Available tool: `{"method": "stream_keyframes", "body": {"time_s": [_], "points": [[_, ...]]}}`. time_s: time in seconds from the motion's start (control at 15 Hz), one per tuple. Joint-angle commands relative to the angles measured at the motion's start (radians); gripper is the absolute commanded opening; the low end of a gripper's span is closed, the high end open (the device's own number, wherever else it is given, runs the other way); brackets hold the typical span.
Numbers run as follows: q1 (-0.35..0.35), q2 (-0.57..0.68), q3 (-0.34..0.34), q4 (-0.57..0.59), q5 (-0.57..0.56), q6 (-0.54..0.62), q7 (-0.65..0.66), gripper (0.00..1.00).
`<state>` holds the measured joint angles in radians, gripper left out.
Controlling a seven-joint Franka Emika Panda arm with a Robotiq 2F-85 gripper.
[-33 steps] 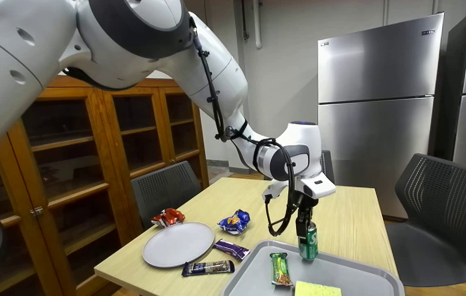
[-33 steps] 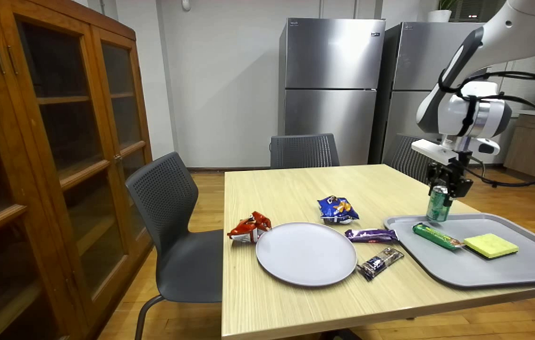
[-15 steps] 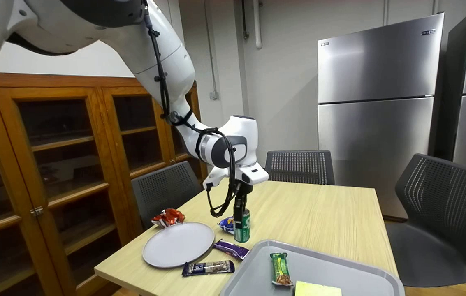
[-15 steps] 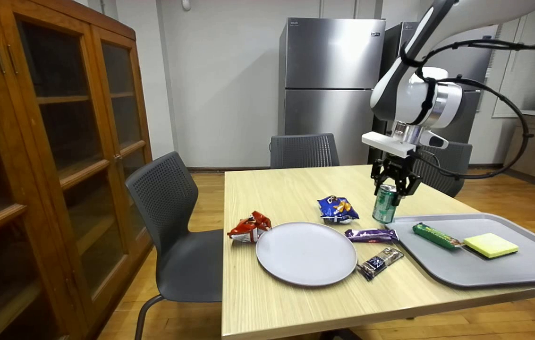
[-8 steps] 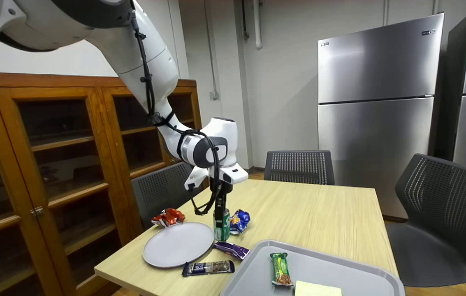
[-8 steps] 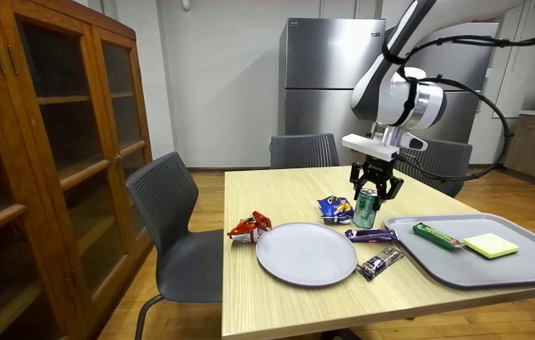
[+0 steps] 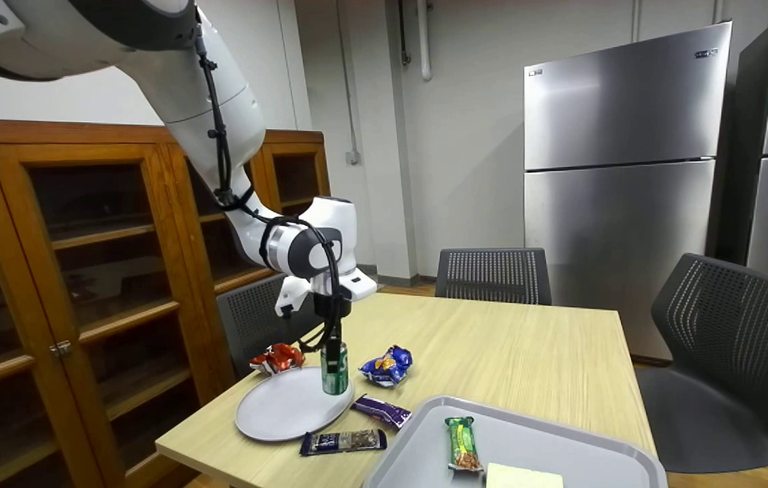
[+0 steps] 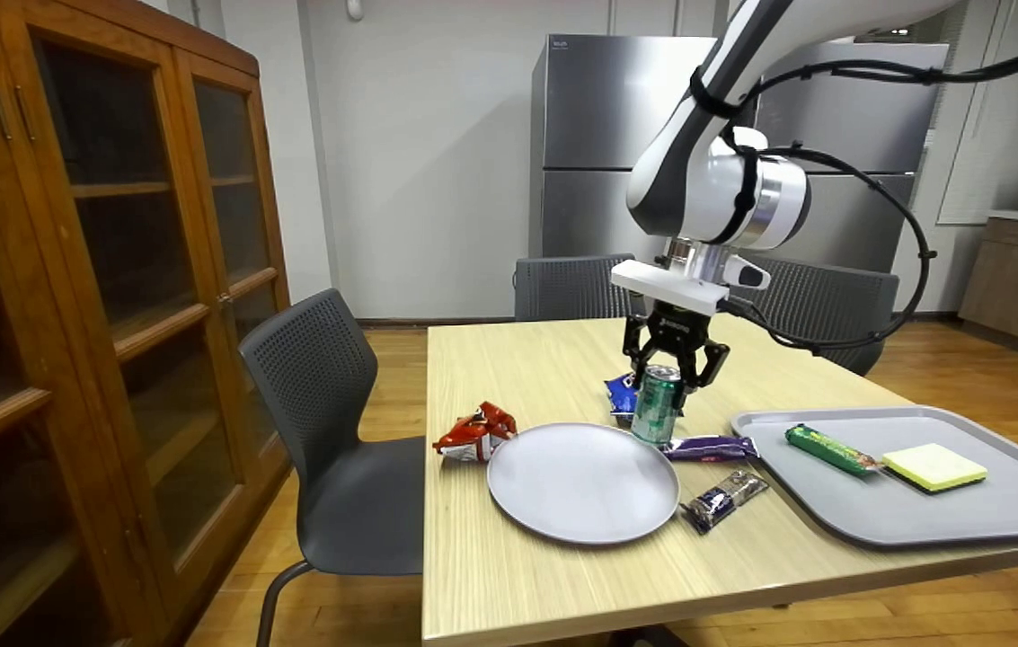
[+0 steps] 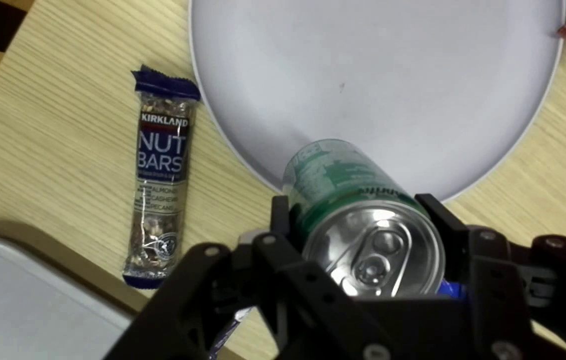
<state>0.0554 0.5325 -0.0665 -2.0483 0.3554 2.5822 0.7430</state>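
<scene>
A green soda can point(image 8: 655, 412) is held upright by my gripper point(image 8: 662, 386), shut around its upper part. In the wrist view a finger stands on each side of the can point(image 9: 332, 170), and its silver lid faces the camera. The can's base overlaps the rim of the round grey plate point(image 8: 582, 494) in all views; whether it touches the plate I cannot tell. Behind the can in an exterior view, a blue chip bag point(image 8: 621, 395) is partly hidden. A purple-wrapped bar point(image 8: 713, 447) lies close by on the table.
Beside the plate are a red chip bag point(image 7: 278, 358) and a nut bar point(image 9: 163, 170). A grey tray point(image 8: 832, 517) carries a green-wrapped bar point(image 8: 832, 449) and a yellow sponge point(image 8: 933, 467). Dark chairs point(image 7: 494, 276) surround the table, with a wooden cabinet point(image 7: 78, 234) along one side.
The gripper has carried the can from the tray's edge across the table, past the blue chip bag, to the plate's rim. The other objects have stayed where they were.
</scene>
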Motion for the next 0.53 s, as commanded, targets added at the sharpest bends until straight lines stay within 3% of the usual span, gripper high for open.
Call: {"method": "stream_keyframes", "body": {"time_s": [0.0,0.47], "points": [[0.022,-0.052,0.021,-0.045,-0.021,0.027,-0.029,0.39],[0.087,-0.03,0.039,-0.035,-0.057,0.048,-0.035,0.39]]}}
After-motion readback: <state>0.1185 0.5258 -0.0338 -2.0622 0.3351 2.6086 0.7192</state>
